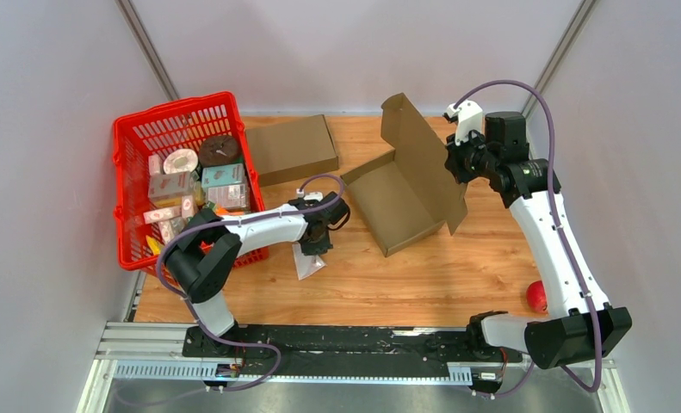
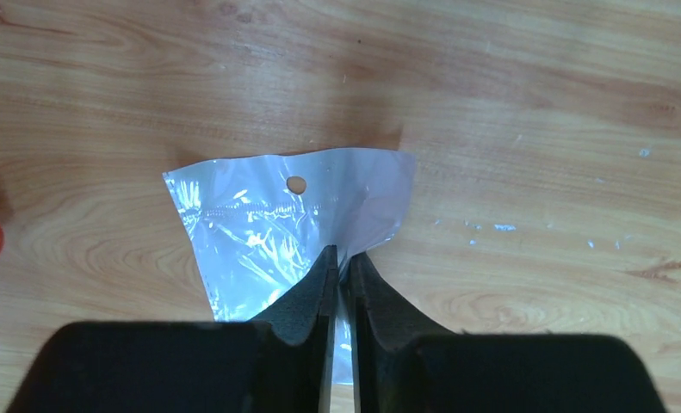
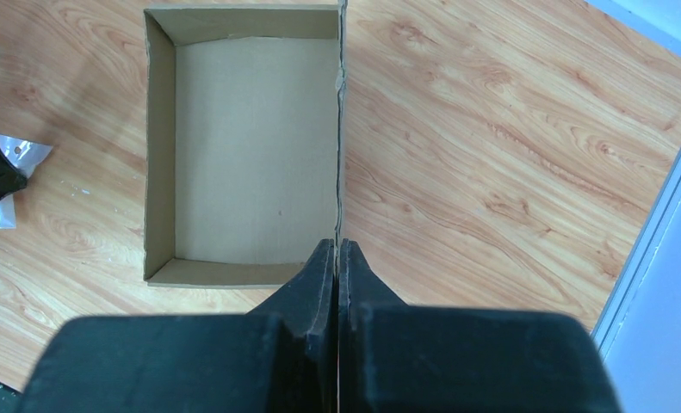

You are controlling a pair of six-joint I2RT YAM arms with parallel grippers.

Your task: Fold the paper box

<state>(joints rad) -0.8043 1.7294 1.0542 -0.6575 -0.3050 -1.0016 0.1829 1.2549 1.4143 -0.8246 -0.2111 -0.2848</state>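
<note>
Here: both grippers pinched shut, box lid standing

Your right gripper [image 3: 337, 249] has its two fingers pressed together on the free edge of the lid [image 1: 423, 155] of the paper box [image 3: 250, 146]. The right wrist view shows that lid edge-on, as a thin line running straight up from the fingertips. The lid stands up from the far-right side of the box. The open tray of the box lies flat on the table [image 1: 405, 275], near its middle, with its low walls already up and its inside bare.

Your left gripper [image 2: 341, 262] points down at the table, its jaws nearly together on the edge of a clear plastic bag [image 2: 259, 224]. A thin strip of the bag shows between the fingers. The bag is bunched up in the grip, just to the left of the box tray and apart from it.

Further left stands a red basket [image 1: 175, 112] filled with small packaged goods. A closed cardboard box [image 1: 292, 148] lies to the right of it, at the far edge. A red ball [image 1: 536, 297] rests near the right arm's base.
</note>
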